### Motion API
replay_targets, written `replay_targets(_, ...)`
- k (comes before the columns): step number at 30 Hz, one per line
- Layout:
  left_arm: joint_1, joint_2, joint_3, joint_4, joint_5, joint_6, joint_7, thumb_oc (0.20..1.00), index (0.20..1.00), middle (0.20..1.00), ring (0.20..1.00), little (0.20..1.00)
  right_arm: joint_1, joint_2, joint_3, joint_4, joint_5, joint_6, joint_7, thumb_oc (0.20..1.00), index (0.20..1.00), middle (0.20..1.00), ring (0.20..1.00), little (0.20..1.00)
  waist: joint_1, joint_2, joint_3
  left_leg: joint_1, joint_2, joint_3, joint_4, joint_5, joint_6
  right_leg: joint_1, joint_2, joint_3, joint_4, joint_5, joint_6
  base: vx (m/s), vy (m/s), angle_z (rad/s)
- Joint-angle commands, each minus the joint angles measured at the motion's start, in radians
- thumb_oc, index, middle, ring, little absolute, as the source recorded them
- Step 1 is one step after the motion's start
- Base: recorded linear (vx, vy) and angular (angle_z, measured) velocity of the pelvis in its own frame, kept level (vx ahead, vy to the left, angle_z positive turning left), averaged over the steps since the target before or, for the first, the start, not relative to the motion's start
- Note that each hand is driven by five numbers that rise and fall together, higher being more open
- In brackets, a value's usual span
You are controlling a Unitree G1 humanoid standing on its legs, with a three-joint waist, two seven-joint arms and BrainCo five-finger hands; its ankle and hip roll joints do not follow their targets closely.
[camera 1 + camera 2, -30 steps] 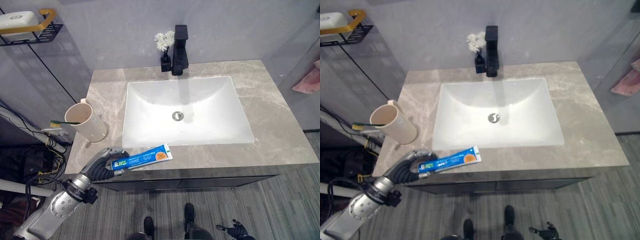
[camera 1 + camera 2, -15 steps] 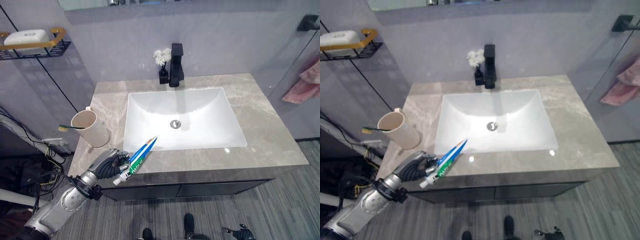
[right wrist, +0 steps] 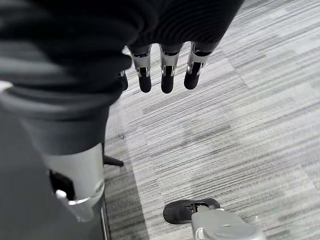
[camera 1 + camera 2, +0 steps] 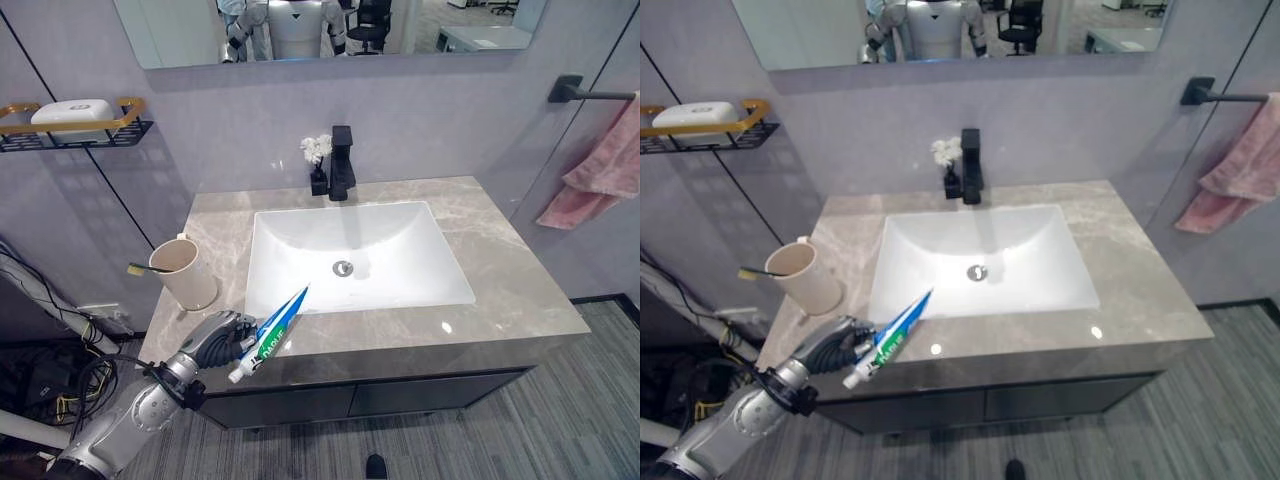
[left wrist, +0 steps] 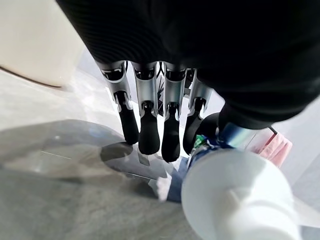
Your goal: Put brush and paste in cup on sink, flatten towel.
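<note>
My left hand is at the counter's front left edge, shut on a blue, white and green toothpaste tube. The tube is lifted and slants with its flat end up toward the basin and its white cap down toward me. A beige cup stands on the counter's left side, just behind the hand, with a toothbrush sticking out of it to the left. A pink towel hangs bunched on a black bar at the right wall. My right hand hangs over the floor with straight fingers, holding nothing.
A white basin is set in the grey marble counter. A black faucet and a small vase of white flowers stand behind it. A wall shelf with a soap dish is at the upper left.
The toothpaste tube lay flat on the counter's front edge; my left hand has lifted it and tipped it up. The whole view has shifted, so the camera has moved.
</note>
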Motion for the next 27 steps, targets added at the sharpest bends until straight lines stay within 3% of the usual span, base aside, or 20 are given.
replay_targets(1,-0.005,0.019,0.086,0.004,0.031,0.012,0.059,0.2,0.2,0.2,0.2,0.2,-0.054,-0.003,-0.002,0.035,0.032,-0.011,-0.022,1.0,1.0,1.0,1.0,1.0,-0.006,-0.03,0.022,0.008,0.017,-0.02,0.012,-0.007,-0.04,0.08,-0.053,-0.002,0.011,-0.039,0.087,0.0,0.0,0.0)
replay_targets(5,-0.021,0.008,0.138,0.007,0.04,0.026,0.107,0.2,0.2,0.2,0.2,0.2,-0.059,0.0,0.004,0.033,0.032,-0.012,-0.02,1.0,1.0,1.0,1.0,1.0,-0.004,-0.035,0.017,0.009,0.018,-0.025,0.012,-0.005,-0.043,0.084,-0.051,-0.006,0.011,-0.041,0.085,0.0,0.0,0.0)
replay_targets(7,-0.031,-0.008,0.157,0.008,0.046,0.04,0.131,0.366,0.366,0.366,0.366,0.366,-0.062,0.003,0.007,0.03,0.031,-0.012,-0.021,1.0,1.0,1.0,1.0,1.0,-0.004,-0.038,0.016,0.008,0.02,-0.028,0.012,-0.004,-0.044,0.085,-0.051,-0.007,0.011,-0.041,0.084,0.0,-0.006,0.02)
replay_targets(8,-0.03,-0.034,0.168,0.002,0.04,0.048,0.142,1.0,1.0,1.0,1.0,1.0,-0.064,0.007,0.007,0.029,0.031,-0.011,-0.022,1.0,1.0,1.0,1.0,1.0,-0.003,-0.042,0.015,0.009,0.021,-0.029,0.012,-0.003,-0.044,0.087,-0.05,-0.009,0.011,-0.042,0.082,0.0,0.0,0.0)
replay_targets(18,0.018,-0.117,0.239,-0.107,-0.013,0.072,0.14,1.0,1.0,1.0,1.0,1.0,-0.058,0.023,0.015,0.042,0.011,0.002,-0.017,1.0,1.0,1.0,1.0,1.0,0.004,-0.054,0.016,0.008,0.027,-0.035,0.012,-0.002,-0.045,0.092,-0.044,-0.016,0.011,-0.05,0.074,0.0,-0.002,0.01)
replay_targets(27,0.053,-0.138,0.296,-0.239,-0.07,0.076,0.135,1.0,1.0,1.0,1.0,1.0,-0.059,0.026,0.026,0.038,0.001,0.005,-0.015,1.0,1.0,1.0,1.0,1.0,0.009,-0.056,0.024,0.004,0.033,-0.046,0.012,0.0,-0.047,0.097,-0.04,-0.024,0.011,-0.057,0.069,0.0,-0.007,0.04)
